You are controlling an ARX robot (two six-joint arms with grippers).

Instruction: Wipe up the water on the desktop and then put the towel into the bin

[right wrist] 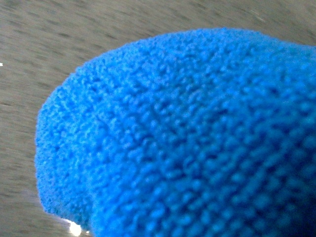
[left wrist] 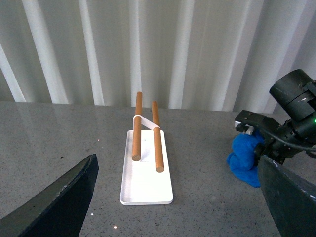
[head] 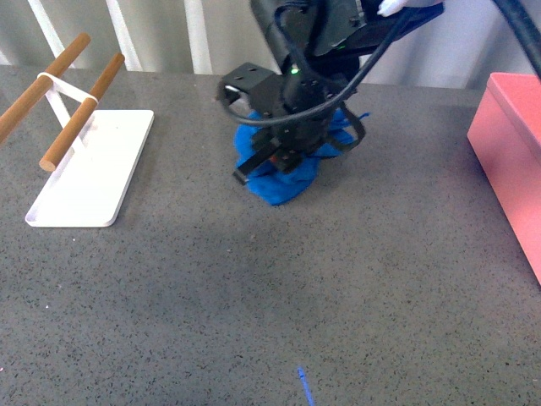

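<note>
The right end effector (head: 286, 161) looks clamped on the bunched towel (head: 279, 190), mid worktop (head: 254, 296); the bin (head: 511, 135) lies at three o'clock from it, nearest the right arm; the left end effector (left wrist: 177, 163) gapes empty.

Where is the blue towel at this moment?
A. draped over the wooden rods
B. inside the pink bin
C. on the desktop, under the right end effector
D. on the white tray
C: the towel lies bunched on the desktop beneath the right end effector, apart from the tray and the bin.
</note>
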